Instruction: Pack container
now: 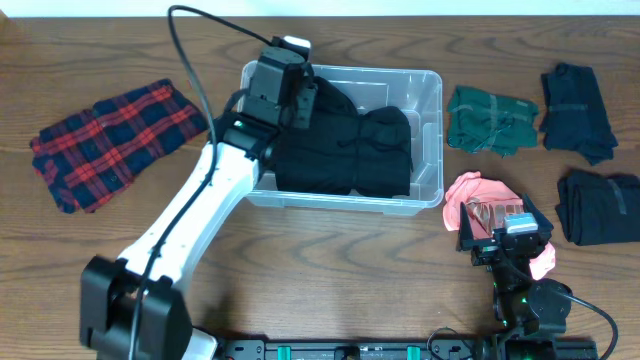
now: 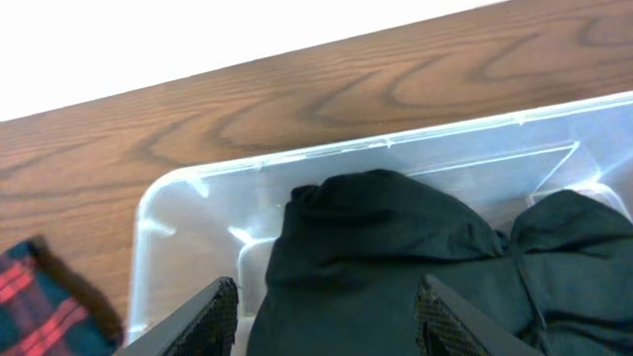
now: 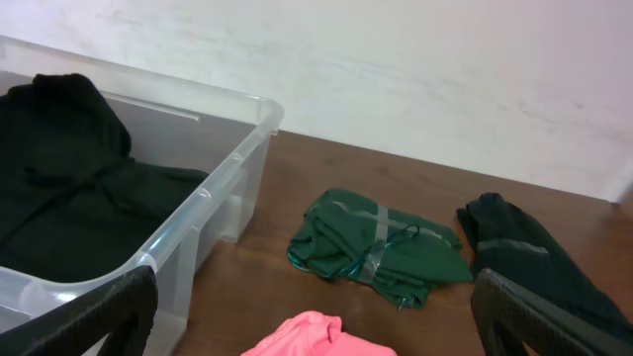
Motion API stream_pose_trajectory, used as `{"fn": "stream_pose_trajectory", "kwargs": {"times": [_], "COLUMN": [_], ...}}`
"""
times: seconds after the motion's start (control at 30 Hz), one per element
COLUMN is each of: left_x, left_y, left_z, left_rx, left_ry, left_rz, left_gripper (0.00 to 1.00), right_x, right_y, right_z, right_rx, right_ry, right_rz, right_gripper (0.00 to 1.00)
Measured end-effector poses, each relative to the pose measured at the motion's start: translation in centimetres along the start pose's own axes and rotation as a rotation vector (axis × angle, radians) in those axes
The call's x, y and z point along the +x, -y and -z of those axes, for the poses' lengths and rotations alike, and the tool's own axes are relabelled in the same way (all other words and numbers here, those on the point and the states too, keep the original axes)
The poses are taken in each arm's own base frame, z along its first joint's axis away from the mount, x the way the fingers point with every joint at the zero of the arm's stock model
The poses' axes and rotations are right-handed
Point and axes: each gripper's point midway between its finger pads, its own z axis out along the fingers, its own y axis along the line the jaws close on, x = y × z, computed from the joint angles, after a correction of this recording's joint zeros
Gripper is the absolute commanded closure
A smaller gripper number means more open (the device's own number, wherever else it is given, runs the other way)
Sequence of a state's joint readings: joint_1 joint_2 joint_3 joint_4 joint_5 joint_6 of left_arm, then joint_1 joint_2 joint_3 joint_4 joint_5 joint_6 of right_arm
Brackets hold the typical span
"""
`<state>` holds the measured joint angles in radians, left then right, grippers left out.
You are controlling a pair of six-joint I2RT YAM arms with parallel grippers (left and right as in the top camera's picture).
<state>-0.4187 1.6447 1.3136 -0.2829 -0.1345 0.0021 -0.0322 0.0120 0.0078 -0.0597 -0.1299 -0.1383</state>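
The clear plastic rectangular container (image 1: 380, 72) sits beneath the partly closed left claw (image 2: 326, 292), black garments (image 1: 345, 150) already packed inside. Packing looks partway done. The right claw (image 3: 316, 282), released and empty, hovers over a pink cloth (image 3: 307, 334), with a green folded garment (image 3: 381, 247) ahead of it and a red plaid cloth (image 1: 115, 140) unpacked on the worktop (image 1: 330, 270).

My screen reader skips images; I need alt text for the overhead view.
The left gripper hangs over a clear container holding black clothing. Left of it lies a red plaid cloth; right of it a green garment, a pink garment under the open right gripper, and two dark garments.
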Motion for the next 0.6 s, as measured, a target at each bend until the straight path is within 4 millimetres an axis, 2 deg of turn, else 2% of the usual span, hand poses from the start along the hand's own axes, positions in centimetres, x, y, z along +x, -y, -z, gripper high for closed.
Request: {"fn": "stream_pose_trajectory", "kwargs": {"times": [0.23,0.37,0.6], "left_x": [3.6,5.2,7.9], "left_y": [2.3,2.8,3.0], "left_z": [-4.8,-7.2,-9.2], "left_rx": [0.021,0.022,0.022], "left_ry": [-0.089,-0.121,-0.188], "left_rz": [-0.104,-0.129,-0.167], "left_gripper": [0.42,0.42,0.42], "right_x": [0.0,0.0,0.0], "right_y": [0.0,0.0,0.0], "right_z": [0.0,0.0,0.0], "right_rx": [0.0,0.0,0.0], "right_ry": [0.0,0.0,0.0], "right_rz": [0.0,0.0,0.0], "right_gripper": [0.01,0.01,0.01]}}
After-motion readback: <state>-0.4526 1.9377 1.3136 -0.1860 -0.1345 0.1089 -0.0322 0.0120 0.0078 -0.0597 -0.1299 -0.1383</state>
